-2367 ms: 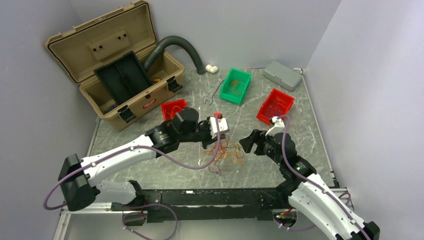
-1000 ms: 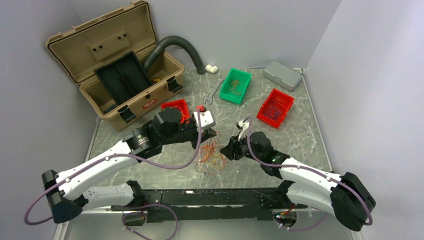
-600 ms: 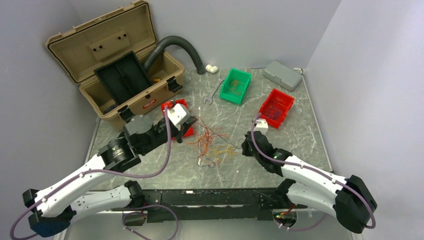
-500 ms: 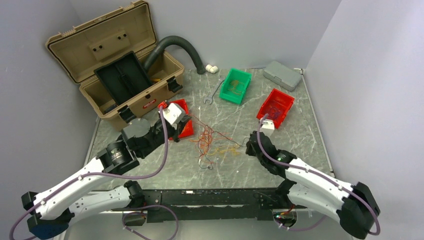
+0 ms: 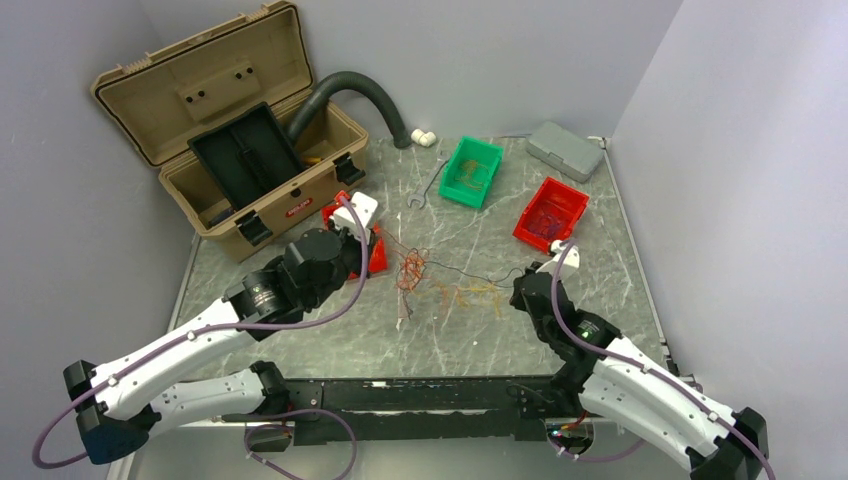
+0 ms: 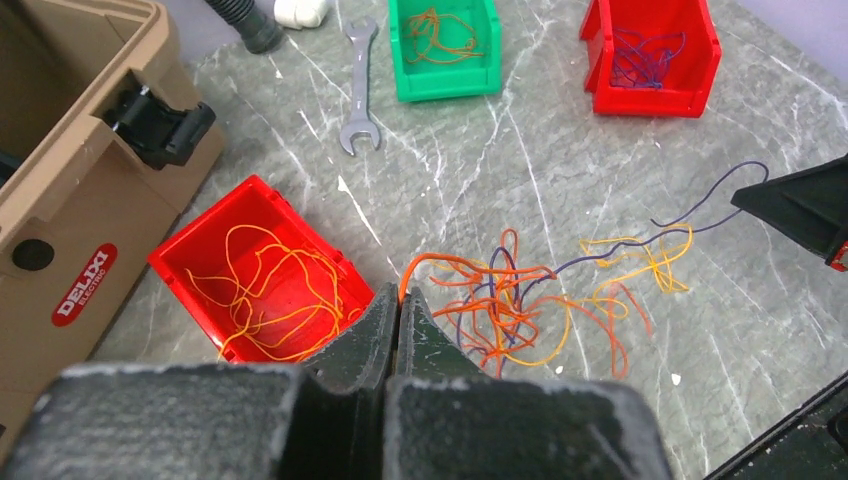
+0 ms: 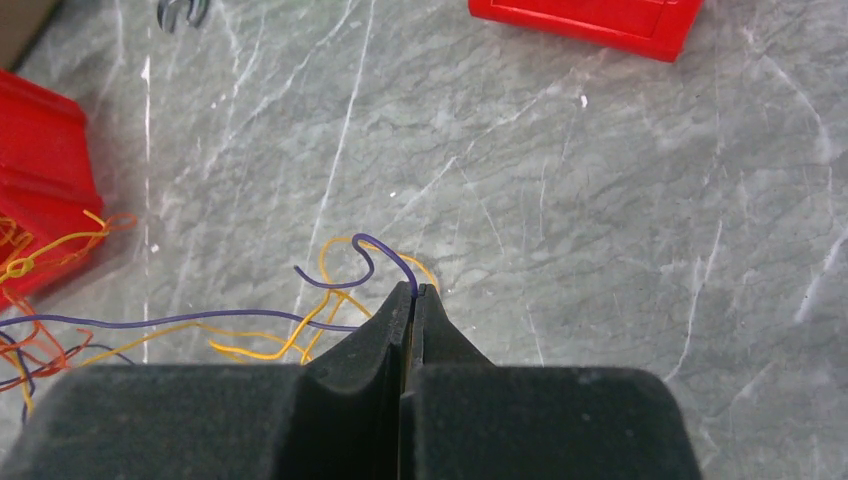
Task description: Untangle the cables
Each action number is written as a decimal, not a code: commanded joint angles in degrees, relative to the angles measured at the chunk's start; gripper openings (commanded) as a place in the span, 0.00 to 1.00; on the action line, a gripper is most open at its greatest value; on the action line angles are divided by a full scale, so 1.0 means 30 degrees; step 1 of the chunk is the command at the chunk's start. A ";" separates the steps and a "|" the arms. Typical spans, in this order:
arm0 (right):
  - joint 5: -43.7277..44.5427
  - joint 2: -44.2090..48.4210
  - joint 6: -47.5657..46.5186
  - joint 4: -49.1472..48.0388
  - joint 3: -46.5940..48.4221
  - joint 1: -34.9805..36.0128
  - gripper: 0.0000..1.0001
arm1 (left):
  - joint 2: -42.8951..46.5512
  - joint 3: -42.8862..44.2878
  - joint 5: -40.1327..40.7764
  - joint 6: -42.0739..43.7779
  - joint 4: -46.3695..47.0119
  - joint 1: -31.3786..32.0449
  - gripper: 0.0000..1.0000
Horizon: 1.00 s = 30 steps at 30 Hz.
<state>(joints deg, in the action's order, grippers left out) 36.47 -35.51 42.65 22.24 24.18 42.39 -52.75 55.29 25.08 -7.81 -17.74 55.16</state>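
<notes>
A grey marbled table (image 5: 450,335) stood between pale walls. At its middle lay the cables (image 5: 412,270), a loose orange, yellow and purple tangle. The left gripper (image 6: 398,300) was clenched on an orange loop at the tangle's left edge. The right gripper (image 7: 412,292) pinched a purple strand (image 7: 375,250) drawn out rightward. A red bin (image 6: 215,220) holding yellow wires sat just left.

we see marble table (image 5: 610,270) | open tan toolbox (image 5: 200,70) back left, black tray (image 5: 245,155) inside | dark corrugated hose (image 5: 350,88) arcs behind it to white fitting (image 5: 423,137) | wrench (image 5: 428,187) just left of green bin (image 5: 466,197) | red bin (image 6: 205,225) by toolbox, second red bin (image 5: 566,198) right | grey case (image 5: 565,150) back right
</notes>
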 commanded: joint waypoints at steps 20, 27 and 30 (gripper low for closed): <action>-1.5461 -0.2862 -0.8503 -1.0783 -0.0174 0.0030 0.83 | 0.2033 -0.1047 -0.4394 -0.0489 0.1942 -0.0056 0.00; -1.8253 -0.6493 -0.9335 -1.5126 0.0591 0.0429 0.85 | 0.1042 0.0505 -0.6863 0.0242 0.0763 -0.0045 0.00; -1.8878 -0.8035 -0.9877 -1.6377 0.1155 0.0680 0.86 | 0.1197 0.0697 -0.7564 0.0161 0.1082 -0.0042 0.00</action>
<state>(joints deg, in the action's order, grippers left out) -14.04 -55.61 16.67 -15.81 23.66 43.40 -49.84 54.11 7.62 -8.51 -16.10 55.05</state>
